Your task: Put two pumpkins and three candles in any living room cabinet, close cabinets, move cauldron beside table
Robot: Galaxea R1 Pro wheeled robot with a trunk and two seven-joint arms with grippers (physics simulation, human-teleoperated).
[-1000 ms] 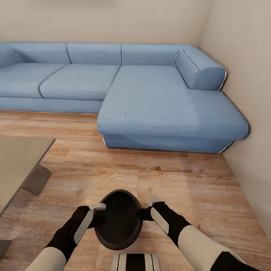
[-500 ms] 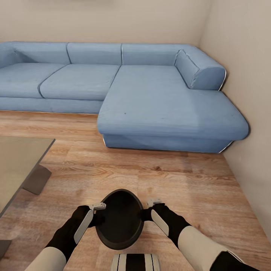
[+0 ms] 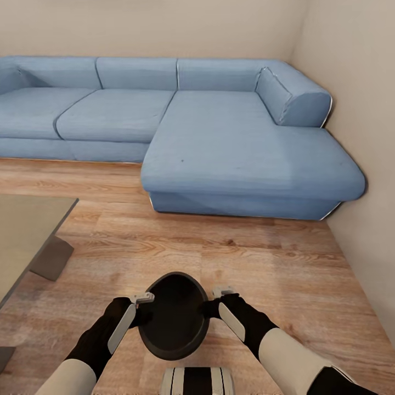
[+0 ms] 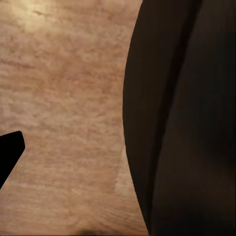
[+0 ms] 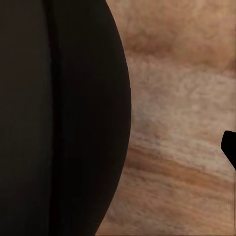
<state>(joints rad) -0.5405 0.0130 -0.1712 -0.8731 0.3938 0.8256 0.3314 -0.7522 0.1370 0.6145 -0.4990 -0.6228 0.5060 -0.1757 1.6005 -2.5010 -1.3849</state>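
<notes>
The cauldron (image 3: pixel 174 318), a round black pot with an open mouth, hangs just above the wooden floor right in front of me. My left gripper (image 3: pixel 144 300) clamps its left rim and my right gripper (image 3: pixel 216 294) clamps its right rim. In the left wrist view the cauldron's dark wall (image 4: pixel 187 123) sits close beside one black fingertip (image 4: pixel 10 147), with floorboards behind. The right wrist view shows the same dark wall (image 5: pixel 59 118) and a black fingertip (image 5: pixel 230 147). The pumpkins, candles and cabinet are out of view.
A low table (image 3: pixel 27 230) with a grey-brown top and a dark leg stands at the left. A blue corner sofa (image 3: pixel 230 142) spans the back. A beige wall (image 3: pixel 362 109) closes the right side. Wooden floor lies between table, sofa and wall.
The whole picture has shifted slightly, so the camera has moved a little towards the sofa. The cauldron stays held between both grippers, a touch higher in the picture.
</notes>
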